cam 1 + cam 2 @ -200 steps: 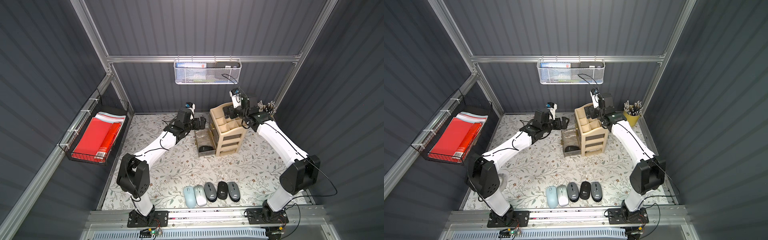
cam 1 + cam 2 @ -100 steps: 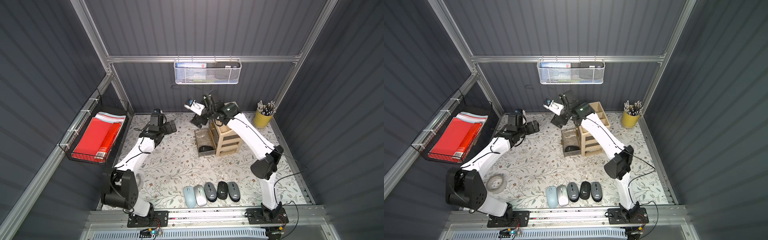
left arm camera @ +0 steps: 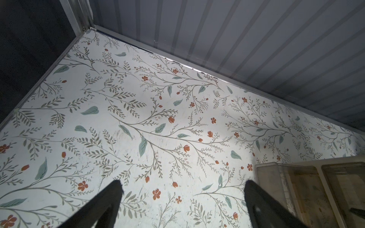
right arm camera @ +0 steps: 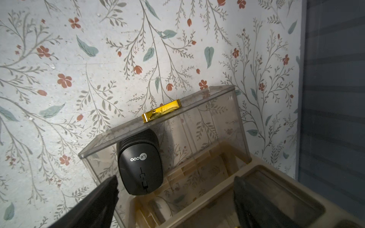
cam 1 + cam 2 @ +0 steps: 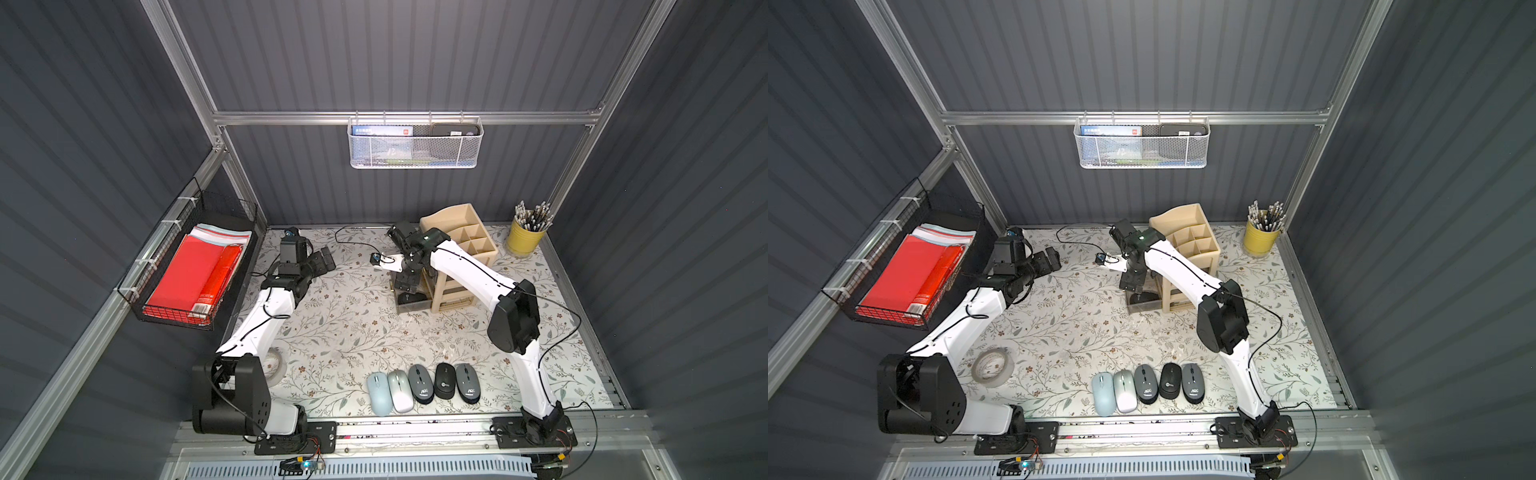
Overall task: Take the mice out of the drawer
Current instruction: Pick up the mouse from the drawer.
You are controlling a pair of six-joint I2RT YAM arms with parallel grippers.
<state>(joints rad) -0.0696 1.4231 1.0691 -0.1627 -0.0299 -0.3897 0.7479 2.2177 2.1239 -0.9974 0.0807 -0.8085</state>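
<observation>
A yellow pencil cup (image 5: 524,243) stands well right of the right tool (image 5: 405,286); a tape roll (image 5: 992,368) lies on the floral worktop (image 5: 1079,332), well in front of the left tool (image 5: 1052,259).

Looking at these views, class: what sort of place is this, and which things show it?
Probably a mock office desk in a robot test booth: organiser, pencil cup and mice, with left arm and right arm bolted to the front rail.

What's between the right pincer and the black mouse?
Nothing. In the right wrist view, the stretch from the right pincer to the black mouse in the drawer is bare.
</observation>
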